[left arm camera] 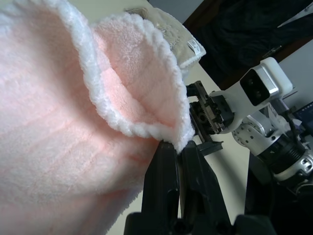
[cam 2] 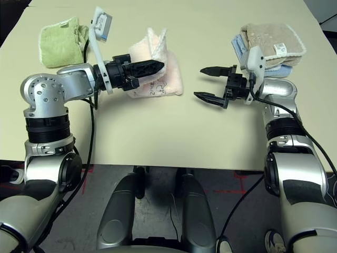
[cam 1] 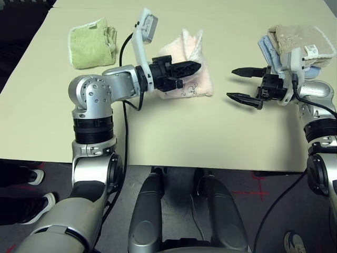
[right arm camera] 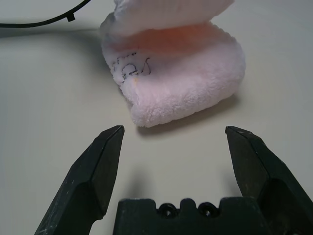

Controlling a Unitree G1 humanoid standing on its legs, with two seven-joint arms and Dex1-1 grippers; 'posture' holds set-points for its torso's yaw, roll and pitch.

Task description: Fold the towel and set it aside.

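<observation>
1. Near the middle of the surface [cam 1: 174, 137], toward its far side, the pink towel [cam 1: 196, 83] is seen lying partly folded, with black writing on its lower layer.
2. One white-edged corner of the towel is held up off the rest of the towel by the left gripper [cam 1: 194, 67], whose jaws are pressed together on that edge.
3. To the right of the towel, apart from it, the right gripper [cam 1: 239, 83] is held level with its jaws spread wide and nothing between them, pointed at the towel.
4. Left of the towel, a green towel [cam 1: 92, 43] is seen bunched on the surface.
5. Right of the towel, behind the right gripper, beige and blue towels [cam 1: 300, 38] are stacked.
</observation>
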